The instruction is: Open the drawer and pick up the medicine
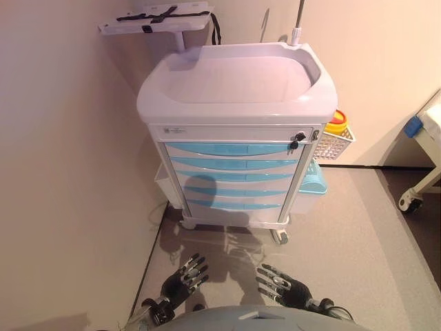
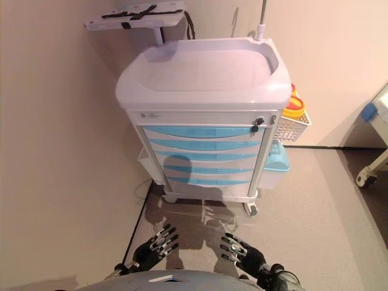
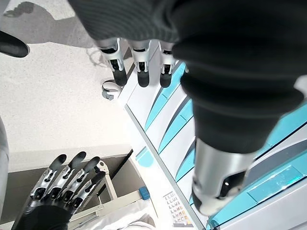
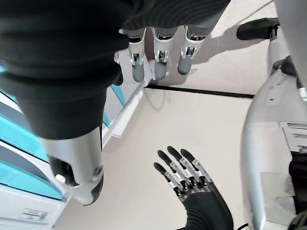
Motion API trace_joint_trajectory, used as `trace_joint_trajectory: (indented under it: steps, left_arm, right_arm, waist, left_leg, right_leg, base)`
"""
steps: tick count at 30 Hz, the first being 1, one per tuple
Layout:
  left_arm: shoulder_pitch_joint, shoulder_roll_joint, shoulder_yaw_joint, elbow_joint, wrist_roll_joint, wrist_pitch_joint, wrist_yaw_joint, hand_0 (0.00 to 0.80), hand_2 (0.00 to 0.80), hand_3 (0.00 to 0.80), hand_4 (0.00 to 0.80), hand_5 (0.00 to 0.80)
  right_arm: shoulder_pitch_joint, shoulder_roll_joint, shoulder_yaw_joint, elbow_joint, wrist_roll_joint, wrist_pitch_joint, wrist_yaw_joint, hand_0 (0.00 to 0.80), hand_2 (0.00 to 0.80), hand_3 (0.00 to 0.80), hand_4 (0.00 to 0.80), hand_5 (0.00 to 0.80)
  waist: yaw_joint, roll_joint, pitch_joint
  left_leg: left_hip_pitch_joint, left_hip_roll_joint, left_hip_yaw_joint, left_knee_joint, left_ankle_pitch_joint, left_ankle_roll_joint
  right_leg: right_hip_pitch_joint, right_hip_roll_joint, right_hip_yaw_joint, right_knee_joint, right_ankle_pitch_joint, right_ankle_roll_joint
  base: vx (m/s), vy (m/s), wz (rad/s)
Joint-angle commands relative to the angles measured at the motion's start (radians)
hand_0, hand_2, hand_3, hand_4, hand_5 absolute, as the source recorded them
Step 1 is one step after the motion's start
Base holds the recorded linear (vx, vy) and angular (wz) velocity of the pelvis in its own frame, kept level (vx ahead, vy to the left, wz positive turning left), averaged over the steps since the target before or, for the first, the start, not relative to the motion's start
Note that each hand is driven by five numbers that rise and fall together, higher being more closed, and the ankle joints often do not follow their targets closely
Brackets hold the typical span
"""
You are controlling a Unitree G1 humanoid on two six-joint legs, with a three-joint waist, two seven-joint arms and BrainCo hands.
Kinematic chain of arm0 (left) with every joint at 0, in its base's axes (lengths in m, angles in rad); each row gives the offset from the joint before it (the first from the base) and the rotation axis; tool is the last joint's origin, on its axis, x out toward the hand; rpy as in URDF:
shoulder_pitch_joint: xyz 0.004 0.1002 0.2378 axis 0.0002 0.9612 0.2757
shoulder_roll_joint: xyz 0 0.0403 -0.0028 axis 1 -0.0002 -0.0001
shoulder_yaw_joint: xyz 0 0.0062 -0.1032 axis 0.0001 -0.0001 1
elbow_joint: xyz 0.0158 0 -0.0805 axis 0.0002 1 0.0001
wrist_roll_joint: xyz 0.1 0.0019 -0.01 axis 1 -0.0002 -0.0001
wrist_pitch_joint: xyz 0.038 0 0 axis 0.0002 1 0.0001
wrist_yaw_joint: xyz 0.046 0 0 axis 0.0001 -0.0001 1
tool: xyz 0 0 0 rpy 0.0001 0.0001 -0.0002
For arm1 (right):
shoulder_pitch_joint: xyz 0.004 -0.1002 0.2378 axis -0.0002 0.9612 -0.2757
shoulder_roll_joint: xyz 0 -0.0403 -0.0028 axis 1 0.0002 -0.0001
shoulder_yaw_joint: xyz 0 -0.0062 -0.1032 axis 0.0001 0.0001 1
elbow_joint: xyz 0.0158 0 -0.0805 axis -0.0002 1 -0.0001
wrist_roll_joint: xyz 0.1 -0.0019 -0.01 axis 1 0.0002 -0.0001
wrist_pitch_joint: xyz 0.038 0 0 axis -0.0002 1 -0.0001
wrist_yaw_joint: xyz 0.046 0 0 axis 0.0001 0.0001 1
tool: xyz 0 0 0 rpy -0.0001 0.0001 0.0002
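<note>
A white medical cart [image 1: 238,83] with several light-blue drawers [image 1: 231,149] stands ahead against the wall; every drawer is closed, and a lock with a key [image 1: 295,141] sits at the upper right of its front. No medicine is visible. My left hand [image 1: 183,278] and right hand [image 1: 284,285] hang low over the floor, well short of the cart, both with straight spread fingers and holding nothing. In the left wrist view the left hand's fingers [image 3: 139,67] point toward the drawer fronts [image 3: 168,120].
A wall runs close along the left. A white side shelf [image 1: 155,21] juts out behind the cart. A white wire basket with a yellow container [image 1: 335,134] hangs on the cart's right side, above a blue bin [image 1: 313,183]. A wheeled bed frame [image 1: 420,186] stands far right.
</note>
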Motion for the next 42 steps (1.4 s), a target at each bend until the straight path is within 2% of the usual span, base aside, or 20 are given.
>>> trace_joint_trajectory:
  steps: [1, 14, 19, 24, 26, 30, 35, 42]
  left_arm:
    - [-0.092, -0.021, -0.005, 0.033, -0.045, -0.004, -0.050, 0.000, 0.000, 0.000, 0.000, 0.000]
    - [-0.087, -0.023, 0.011, 0.050, -0.087, 0.115, -0.121, 0.000, 0.000, 0.000, 0.000, 0.000]
    - [-0.078, -0.022, 0.025, 0.045, -0.120, 0.150, -0.118, 0.000, 0.000, 0.000, 0.000, 0.000]
    - [-0.070, -0.026, 0.036, 0.034, -0.175, 0.189, -0.124, 0.000, 0.000, 0.000, 0.000, 0.000]
    - [-0.080, -0.025, 0.037, 0.031, -0.215, 0.208, -0.132, 0.000, 0.000, 0.000, 0.000, 0.000]
    - [-0.124, -0.033, 0.032, 0.021, -0.294, 0.195, -0.150, 0.000, 0.000, 0.000, 0.000, 0.000]
    - [-0.178, -0.055, 0.048, -0.005, -0.392, 0.192, -0.193, 0.000, 0.000, 0.000, 0.000, 0.000]
    - [-0.245, -0.063, 0.059, -0.087, -0.521, 0.210, -0.205, 0.000, 0.000, 0.000, 0.000, 0.000]
  right_arm:
    - [-0.078, 0.054, -0.007, 0.026, 0.027, -0.043, 0.012, 0.000, 0.000, 0.000, 0.000, 0.000]
    - [-0.069, 0.050, -0.016, 0.026, 0.033, -0.050, 0.005, 0.000, 0.000, 0.000, 0.000, 0.000]
    - [-0.058, 0.048, -0.028, 0.009, 0.029, -0.069, -0.028, 0.000, 0.000, 0.000, 0.000, 0.000]
    - [-0.049, 0.041, -0.034, -0.007, 0.032, -0.070, -0.042, 0.000, 0.000, 0.000, 0.000, 0.000]
    - [-0.048, 0.035, -0.034, -0.023, 0.049, -0.073, -0.049, 0.000, 0.000, 0.000, 0.000, 0.000]
    - [-0.069, 0.023, -0.034, -0.048, 0.079, -0.078, -0.077, 0.000, 0.000, 0.000, 0.000, 0.000]
    - [-0.091, 0.007, -0.031, -0.064, 0.113, -0.097, -0.066, 0.000, 0.000, 0.000, 0.000, 0.000]
    - [-0.088, -0.006, -0.006, -0.145, 0.144, -0.092, -0.104, 0.000, 0.000, 0.000, 0.000, 0.000]
  waist:
    - [0.017, -0.038, 0.031]
    - [0.009, -0.035, 0.042]
    - [0.005, -0.030, 0.062]
    - [0.004, -0.029, 0.089]
    - [0.000, -0.028, 0.109]
    - [-0.010, -0.023, 0.170]
    - [-0.017, -0.023, 0.245]
    - [-0.037, -0.049, 0.322]
  left_leg:
    - [0.003, -0.061, 0.013, 0.006, -0.085, -0.001]
    - [0.002, -0.062, 0.007, 0.006, -0.086, 0.005]
    - [-0.003, -0.058, -0.007, 0.014, -0.084, 0.013]
    - [-0.010, -0.067, -0.040, 0.028, -0.090, 0.025]
    - [-0.029, -0.064, -0.049, 0.044, -0.094, 0.028]
    - [-0.090, -0.070, -0.065, 0.098, -0.103, 0.031]
    - [-0.165, -0.079, -0.067, 0.172, -0.116, 0.032]
    - [-0.303, -0.099, -0.059, 0.363, -0.159, 0.036]
  right_leg:
    - [-0.004, -0.019, -0.031, 0.029, -0.031, 0.052]
    - [-0.013, -0.026, -0.014, 0.052, -0.042, 0.053]
    - [-0.035, -0.041, 0.000, 0.128, -0.077, 0.051]
    - [-0.060, -0.041, 0.025, 0.184, -0.105, 0.043]
    - [-0.085, -0.041, 0.033, 0.218, -0.120, 0.038]
    - [-0.161, -0.045, 0.049, 0.285, -0.138, 0.028]
    - [-0.237, -0.058, 0.059, 0.338, -0.139, 0.026]
    - [-0.365, -0.063, 0.095, 0.455, -0.141, 0.024]
  base:
    - [0.000, 0.000, 0.00]
    - [0.019, 0.009, 0.00]
    - [0.047, 0.037, 0.02]
    - [0.040, 0.046, 0.01]
    - [-0.029, 0.049, 0.01]
    - [-0.111, 0.067, -0.01]
    - [-0.115, 0.047, 0.12]
    - [-0.036, 0.018, 0.07]
